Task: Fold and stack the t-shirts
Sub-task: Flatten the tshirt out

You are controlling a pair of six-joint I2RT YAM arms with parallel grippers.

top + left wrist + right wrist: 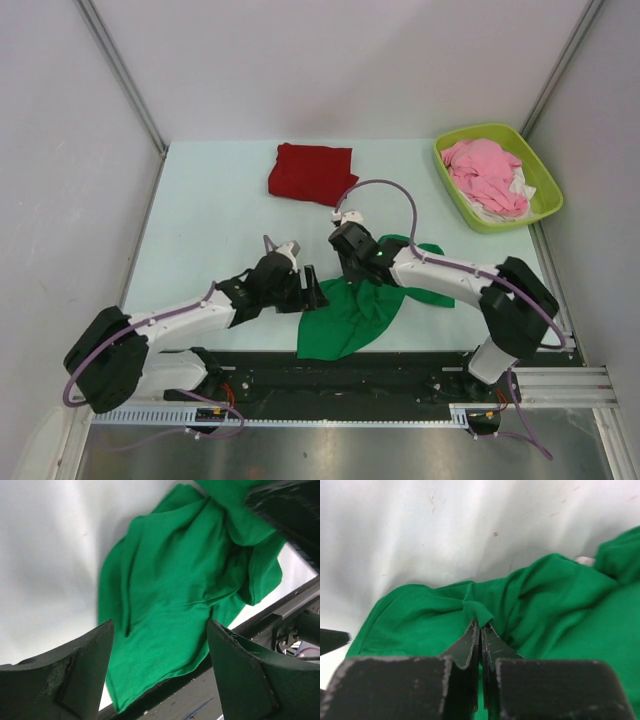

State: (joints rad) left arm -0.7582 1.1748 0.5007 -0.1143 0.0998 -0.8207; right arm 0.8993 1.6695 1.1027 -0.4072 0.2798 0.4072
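Note:
The green t-shirt (352, 318) lies crumpled at the table's near edge, between the two arms. My right gripper (360, 283) is shut on a raised fold of it; the right wrist view shows the pinched fold at the closed tips (481, 625), with green t-shirt (555, 600) bunched all round. My left gripper (312, 290) is open just left of the shirt. The left wrist view shows its fingers (160, 624) spread wide over the green t-shirt's (180, 595) lower hem, holding nothing. The dark red t-shirt (311, 172) lies folded at the back centre.
A lime green basin (545, 170) at the back right holds a pink garment (485, 170) and a white cloth (515, 190). A black rail (400, 365) runs along the table's near edge, and the shirt's hem overhangs it. Grey walls enclose the table.

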